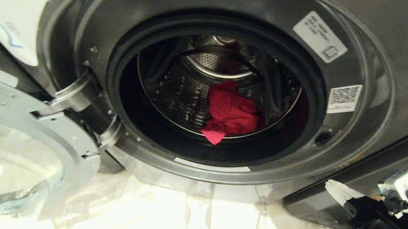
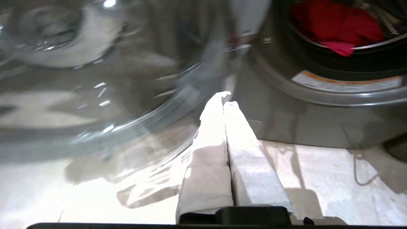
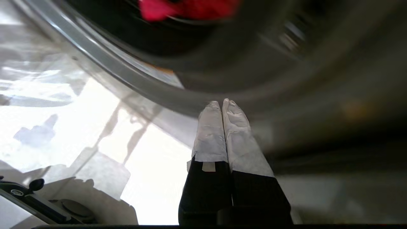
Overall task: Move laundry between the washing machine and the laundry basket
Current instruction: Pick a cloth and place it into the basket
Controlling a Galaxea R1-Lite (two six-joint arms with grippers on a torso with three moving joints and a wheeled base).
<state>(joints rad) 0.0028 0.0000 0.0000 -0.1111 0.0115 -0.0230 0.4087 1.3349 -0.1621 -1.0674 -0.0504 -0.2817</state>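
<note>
Red garment (image 1: 231, 111) sits in the washing machine (image 1: 355, 153) drum, ahead of your right tool (image 3: 221, 102); both tools pressed together, empty; transfer looks unfinished.
</note>
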